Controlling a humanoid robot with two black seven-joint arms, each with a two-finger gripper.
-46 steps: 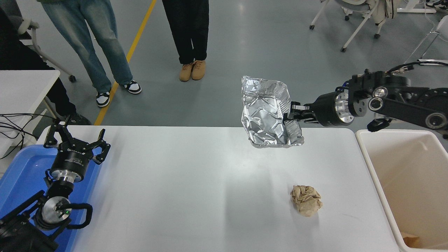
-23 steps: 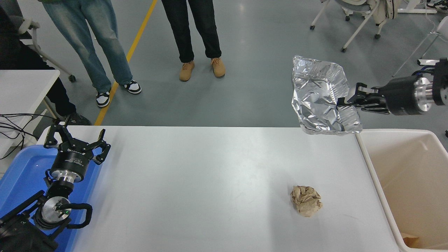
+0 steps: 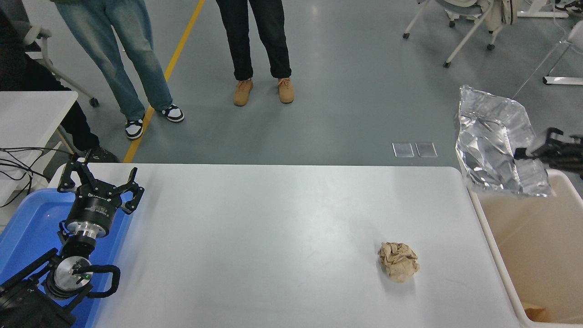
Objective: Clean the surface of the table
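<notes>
We note the left pincer (image 3: 101, 180) parked over the blue bin (image 3: 27, 228), at the left end of the table (image 3: 255, 237), fingers spread wide. On the table, towards its right end, lies a crumpled brown paper ball (image 3: 398, 261). Beyond the table's right edge, the right pincer (image 3: 524, 154) grips a crushed foil tray (image 3: 494, 141) above the cream bin (image 3: 537, 241).

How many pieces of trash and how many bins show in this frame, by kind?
Crumpled foil tray, held by the right gripper above the cream bin: 1
Crumpled brown paper ball on the table surface: 1
Brown paper piece inside the cream bin: 1
Cream bin: 1
Blue bin: 1
Total: 5
</notes>
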